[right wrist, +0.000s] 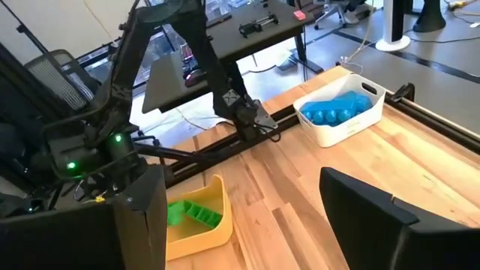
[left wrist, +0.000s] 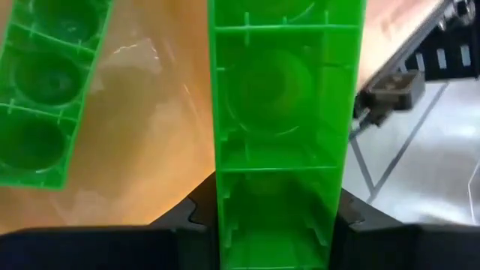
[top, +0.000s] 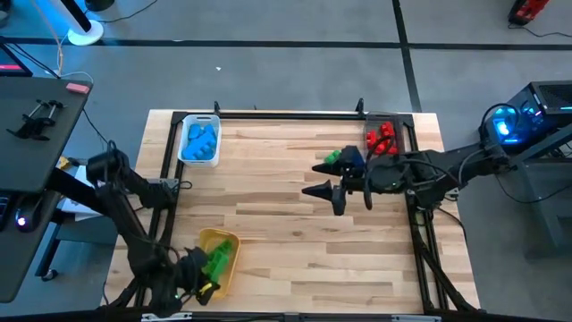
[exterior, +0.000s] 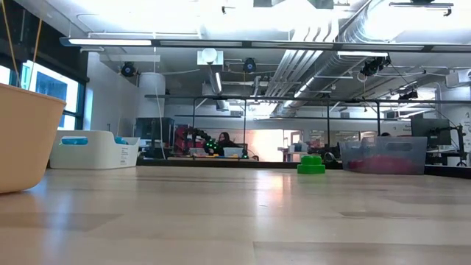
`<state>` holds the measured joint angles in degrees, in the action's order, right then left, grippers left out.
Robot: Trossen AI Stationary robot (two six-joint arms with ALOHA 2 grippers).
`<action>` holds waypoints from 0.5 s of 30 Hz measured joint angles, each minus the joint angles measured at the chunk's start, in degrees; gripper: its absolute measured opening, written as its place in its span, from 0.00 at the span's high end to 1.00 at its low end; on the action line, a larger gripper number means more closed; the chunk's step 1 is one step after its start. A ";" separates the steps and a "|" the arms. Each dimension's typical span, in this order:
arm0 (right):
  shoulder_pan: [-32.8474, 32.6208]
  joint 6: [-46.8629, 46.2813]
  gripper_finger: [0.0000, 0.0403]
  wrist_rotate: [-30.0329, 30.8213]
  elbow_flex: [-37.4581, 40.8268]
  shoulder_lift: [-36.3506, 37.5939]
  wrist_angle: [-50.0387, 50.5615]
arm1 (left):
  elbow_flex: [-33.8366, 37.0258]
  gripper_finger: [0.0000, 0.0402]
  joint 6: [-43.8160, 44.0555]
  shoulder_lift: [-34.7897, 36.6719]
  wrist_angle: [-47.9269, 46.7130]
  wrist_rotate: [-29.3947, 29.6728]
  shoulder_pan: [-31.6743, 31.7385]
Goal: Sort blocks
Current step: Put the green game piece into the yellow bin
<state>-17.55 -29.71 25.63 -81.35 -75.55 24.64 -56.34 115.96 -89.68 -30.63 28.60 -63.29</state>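
Observation:
My left gripper sits over the yellow tray at the table's near left corner, shut on a long green block. A second green block lies in that tray beside it. My right gripper hovers open over the table's middle right, touching nothing. A loose green block rests on the wood just beyond it; the block also shows in the low view. Blue blocks fill the white tray. Red blocks lie in the clear tray. My left gripper pinches the long green block between its two fingers, across the block's width at its near end. The block runs forward along the fingers, its hollow underside toward the wrist camera, over the yellow tray's floor. Whether it rests on the tray, I cannot tell.
The white tray stands at the far left and the clear tray at the far right. A black rail frames the table's edges. Bare wood lies between the trays. A desk and cables stand off the table's left.

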 joint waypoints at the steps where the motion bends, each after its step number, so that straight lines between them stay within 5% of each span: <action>1: -0.01 0.03 0.38 0.00 0.00 0.02 0.00 | 0.00 0.72 0.48 -0.18 -0.14 0.00 0.31; 8: -0.05 -0.27 0.38 -1.63 -0.01 0.04 -0.04 | 0.00 0.49 -4.16 1.43 -0.75 -2.78 3.66; 15: -0.10 -1.34 0.38 -4.26 0.00 0.17 -0.07 | -0.04 0.43 -10.47 8.87 -6.58 -5.81 6.01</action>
<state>-17.65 -31.05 21.37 -81.35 -75.37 24.58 -56.38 105.49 -80.81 -37.21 22.79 -57.28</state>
